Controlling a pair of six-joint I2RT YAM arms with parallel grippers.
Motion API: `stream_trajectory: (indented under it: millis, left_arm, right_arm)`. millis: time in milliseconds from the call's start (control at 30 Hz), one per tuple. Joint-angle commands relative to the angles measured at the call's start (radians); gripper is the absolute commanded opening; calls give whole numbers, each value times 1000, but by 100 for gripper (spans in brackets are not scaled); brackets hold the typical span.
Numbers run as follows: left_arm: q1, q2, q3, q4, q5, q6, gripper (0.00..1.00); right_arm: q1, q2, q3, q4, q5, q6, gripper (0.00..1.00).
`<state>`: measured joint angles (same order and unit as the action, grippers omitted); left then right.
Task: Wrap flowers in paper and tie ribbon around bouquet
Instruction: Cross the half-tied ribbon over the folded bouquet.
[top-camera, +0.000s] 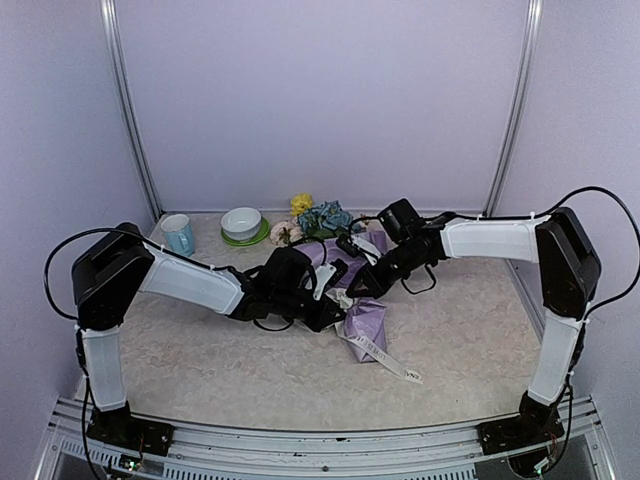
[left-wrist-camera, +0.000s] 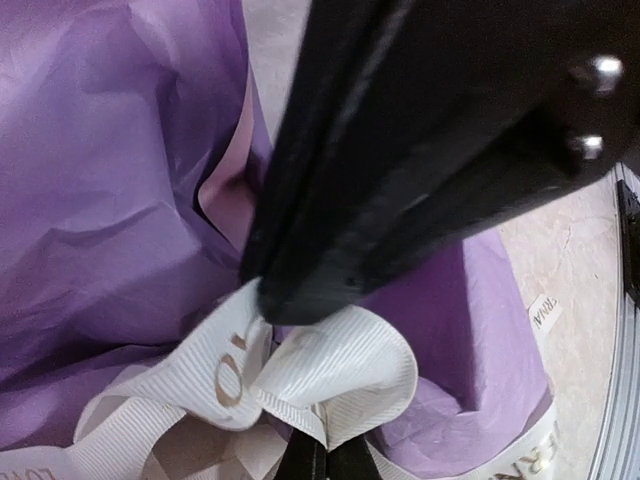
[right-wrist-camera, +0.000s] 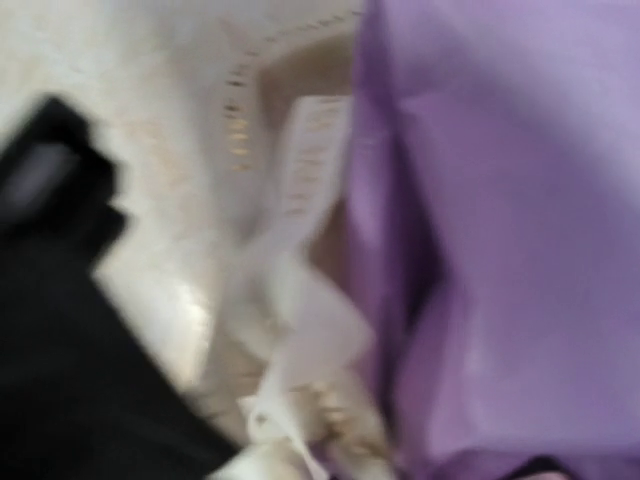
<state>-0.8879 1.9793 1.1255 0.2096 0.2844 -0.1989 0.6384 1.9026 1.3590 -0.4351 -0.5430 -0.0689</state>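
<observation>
Both are sitting closed: your left fingers (left-wrist-camera: 300, 465) pinching the ribbon (left-wrist-camera: 340, 365), right fingers (left-wrist-camera: 330, 250) at its loop; gold "IO" is showing only from left wrist.

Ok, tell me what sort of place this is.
Probably a robot test booth, not a home: plain panel walls on metal posts, with a left arm and right arm bolted to a rail at the table edge.

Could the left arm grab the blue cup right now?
Probably not straight away. Nothing seems to stand between it and the blue cup, but the left gripper is shut, seemingly pinching the ribbon on the bouquet, so it would need to let go first.
</observation>
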Motion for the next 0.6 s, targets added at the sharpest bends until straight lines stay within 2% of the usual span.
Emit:
stream_trajectory:
  millis: [0, 433, 567]
  left_arm:
    - [15, 32, 34, -33, 30, -21, 0]
    - [51, 62, 66, 11, 58, -61, 0]
    - [53, 62, 58, 32, 75, -63, 0]
  right_arm:
    - [4, -107, -63, 73, -95, 61, 0]
    - [7, -113, -128, 90, -208, 88, 0]
    - [7, -89, -107, 49, -189, 71, 17]
